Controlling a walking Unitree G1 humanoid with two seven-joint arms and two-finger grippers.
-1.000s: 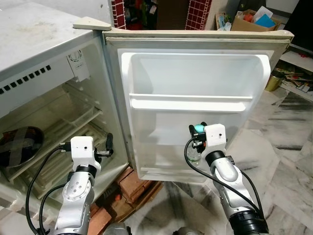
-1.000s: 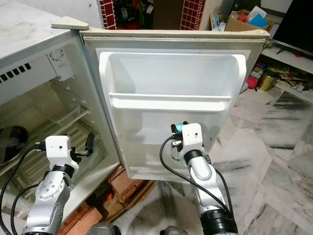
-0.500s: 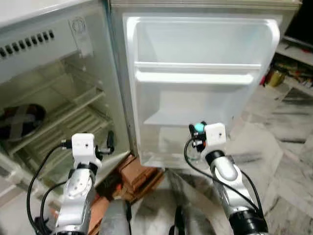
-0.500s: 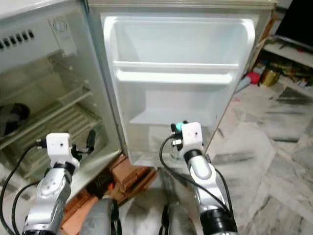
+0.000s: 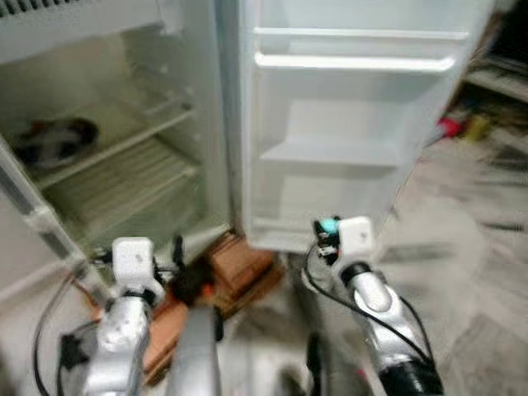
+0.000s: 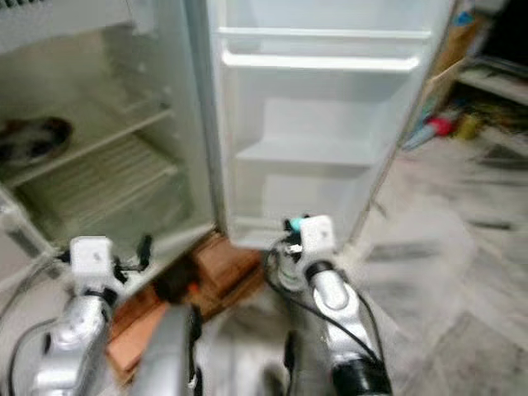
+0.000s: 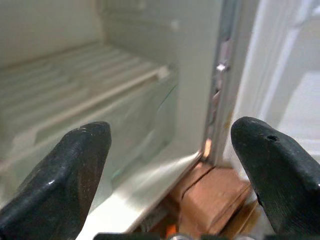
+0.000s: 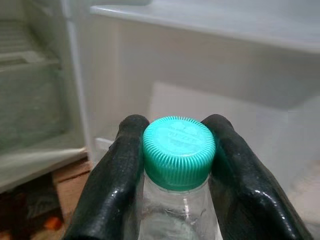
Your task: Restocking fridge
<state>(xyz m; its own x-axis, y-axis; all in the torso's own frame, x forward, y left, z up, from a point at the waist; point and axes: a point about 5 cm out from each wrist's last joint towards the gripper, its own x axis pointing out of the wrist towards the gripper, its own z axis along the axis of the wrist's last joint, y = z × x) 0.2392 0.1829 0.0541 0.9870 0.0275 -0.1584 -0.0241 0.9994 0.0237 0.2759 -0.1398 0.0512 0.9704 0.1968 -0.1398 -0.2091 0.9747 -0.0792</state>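
A clear bottle (image 8: 175, 215) with a teal cap (image 8: 178, 150) is pinched at its neck by the right gripper (image 8: 176, 165), low before the open fridge door (image 5: 355, 124). The door shelves (image 5: 330, 153) are bare. The left gripper (image 7: 170, 165) is spread wide near the fridge (image 5: 124, 157), where a dark dish (image 5: 54, 136) lies on a shelf.

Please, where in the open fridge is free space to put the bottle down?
The door shelf beneath the white rail is bare, above the right pincer holding the bottle. The left cabinet shelf is taken at its far end by a dark dish.
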